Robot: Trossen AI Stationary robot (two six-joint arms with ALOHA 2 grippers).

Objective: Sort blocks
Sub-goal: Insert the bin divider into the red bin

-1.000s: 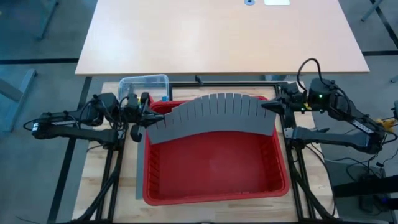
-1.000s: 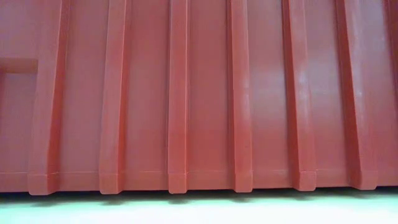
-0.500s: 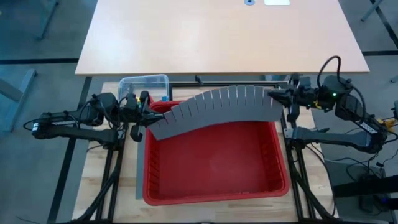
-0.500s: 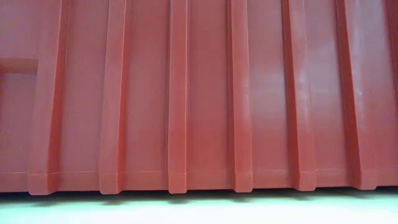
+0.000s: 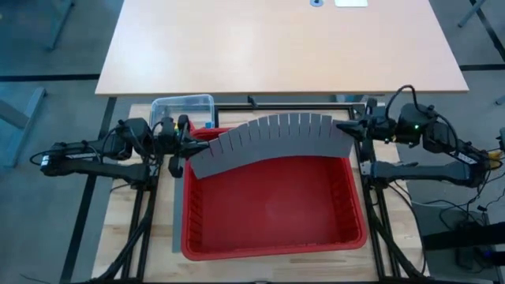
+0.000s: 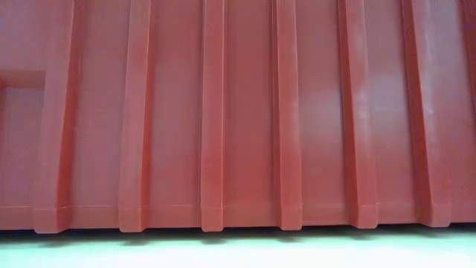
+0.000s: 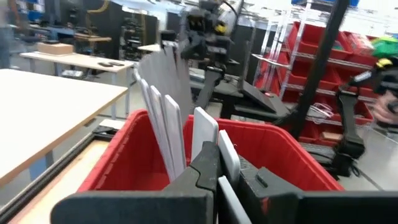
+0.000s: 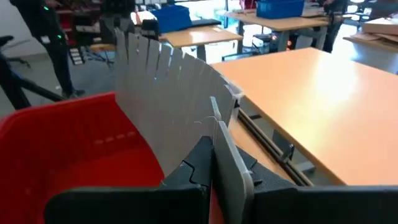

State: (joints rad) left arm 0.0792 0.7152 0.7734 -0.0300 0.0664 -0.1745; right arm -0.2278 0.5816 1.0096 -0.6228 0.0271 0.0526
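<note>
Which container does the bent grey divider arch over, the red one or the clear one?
The big red bin: the grey divider bows across its far side. The small clear tub sits apart at its far-left corner.

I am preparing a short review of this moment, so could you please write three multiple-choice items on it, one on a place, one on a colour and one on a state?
1. Where does the long grey slotted divider panel sit?
A. Flat on the pale wooden desk
B. Over the far end of the red plastic bin, between the two grippers
C. Inside the small clear plastic tub

2. What colour is the large bin?
A. Red
B. Blue
C. Green

3. What shape is the panel in?
A. Lying flat and straight
B. Folded in two
C. Bowed into an arch

Answers:
1 B: the high view shows the left gripper and the right gripper each shut on one end of it, above the bin's far end.
2 A: its walls and floor show red in the high view.
3 C: its slotted edge curves up between the held ends.
</note>
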